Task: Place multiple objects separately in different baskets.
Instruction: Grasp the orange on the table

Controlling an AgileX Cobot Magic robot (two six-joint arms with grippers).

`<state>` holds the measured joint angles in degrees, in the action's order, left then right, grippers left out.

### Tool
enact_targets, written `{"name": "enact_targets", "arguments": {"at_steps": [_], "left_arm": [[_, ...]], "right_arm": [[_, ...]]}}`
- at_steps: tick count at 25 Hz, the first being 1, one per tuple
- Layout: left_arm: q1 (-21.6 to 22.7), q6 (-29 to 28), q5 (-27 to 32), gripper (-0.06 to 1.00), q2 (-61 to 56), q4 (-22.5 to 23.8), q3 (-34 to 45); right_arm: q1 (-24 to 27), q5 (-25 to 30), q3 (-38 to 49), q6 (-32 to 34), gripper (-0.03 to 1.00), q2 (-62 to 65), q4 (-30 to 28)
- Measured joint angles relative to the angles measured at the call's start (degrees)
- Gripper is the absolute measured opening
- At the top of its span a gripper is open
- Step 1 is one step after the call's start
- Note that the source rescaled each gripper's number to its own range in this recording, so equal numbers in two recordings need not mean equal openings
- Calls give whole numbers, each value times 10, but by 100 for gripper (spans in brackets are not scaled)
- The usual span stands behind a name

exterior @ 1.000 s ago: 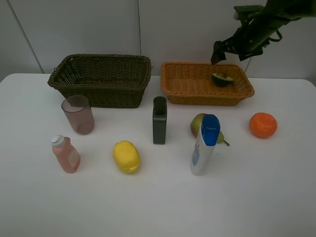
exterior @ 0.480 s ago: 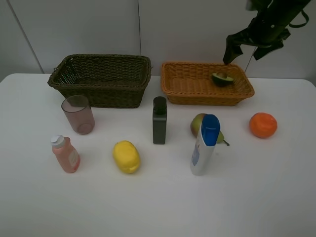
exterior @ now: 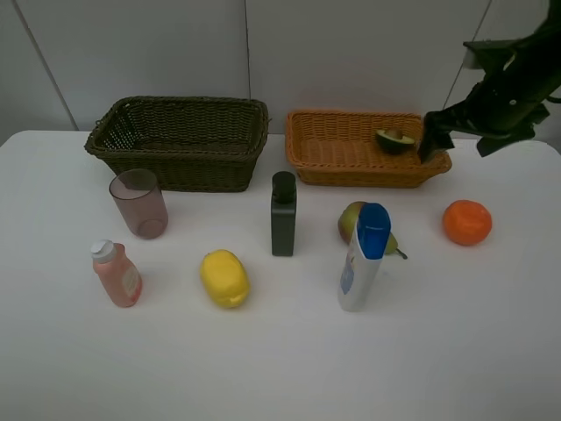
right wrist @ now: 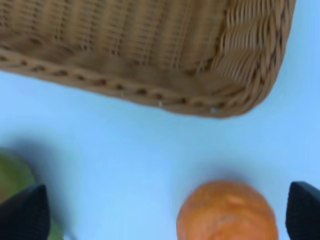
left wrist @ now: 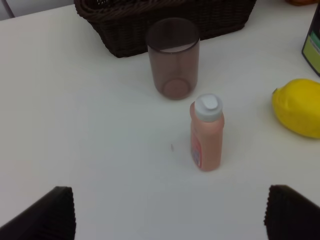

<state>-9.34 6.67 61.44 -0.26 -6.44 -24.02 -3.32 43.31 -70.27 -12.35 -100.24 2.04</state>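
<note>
A white worktop (exterior: 280,368) filled the high camera's frame. At upper left sat a dark brown wicker basket (exterior: 180,140). Just right of it, at upper centre, was a shallower orange wicker basket (exterior: 351,162), with an avocado half (exterior: 394,140) lying in its right end. Below the dark basket stood a pink cup (exterior: 138,203), and at lower left a pink bottle (exterior: 116,274). A yellow lemon (exterior: 224,278) lay to its right. A dark green bottle (exterior: 283,214) stood upright at centre. Right of that, a white blue-capped bottle (exterior: 363,258) partly hid a green-red pear (exterior: 351,219). An orange (exterior: 466,222) lay at mid right.

The right end effector (right wrist: 162,214) hovered at upper right beside the orange basket's end, fingers spread wide. The left end effector (left wrist: 167,215), seen only from its wrist camera, hung near the pink bottle and cup, also spread wide.
</note>
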Motion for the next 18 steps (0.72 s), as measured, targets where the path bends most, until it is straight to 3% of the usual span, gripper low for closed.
{"name": "enact_targets", "arguments": {"at_steps": [11, 18], "left_arm": [[0, 0, 0, 100, 0, 0, 0], [0, 0, 0, 100, 0, 0, 0]], "right_arm": [[53, -44, 71, 9, 100, 1, -11], [55, -83, 85, 21, 100, -21, -3]]}}
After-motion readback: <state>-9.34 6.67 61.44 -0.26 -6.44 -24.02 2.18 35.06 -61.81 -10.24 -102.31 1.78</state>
